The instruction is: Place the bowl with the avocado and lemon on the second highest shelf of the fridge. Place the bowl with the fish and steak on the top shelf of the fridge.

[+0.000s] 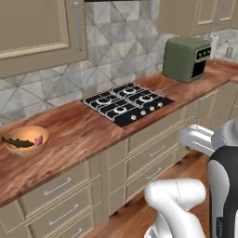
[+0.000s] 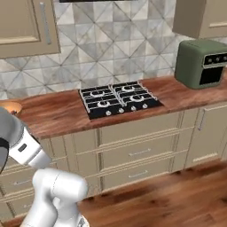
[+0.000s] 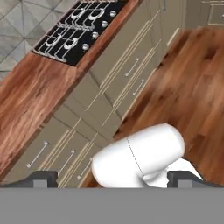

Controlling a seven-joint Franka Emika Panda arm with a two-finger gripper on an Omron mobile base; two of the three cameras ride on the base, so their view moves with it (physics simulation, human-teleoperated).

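Dark fingertips [image 3: 41, 178] of your end effector [image 3: 113, 178] stand wide apart with nothing between them, pointing down along the cabinet drawers [image 3: 118, 83] and wood floor [image 3: 192, 74]. Beyond them your wooden surface [image 1: 83, 130] carries the black stovetop [image 1: 128, 103]. Far left on it sits the orange-tan bowl with the fish and steak [image 1: 25, 141]; a green toaster oven [image 1: 187, 58] stands far right.

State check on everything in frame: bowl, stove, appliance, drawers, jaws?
bowl with the fish and steak: upright on the counter, fish and steak inside, untouched
stove: no pans on it
green countertop oven: door shut
drawers: all closed
gripper: jaws open, empty
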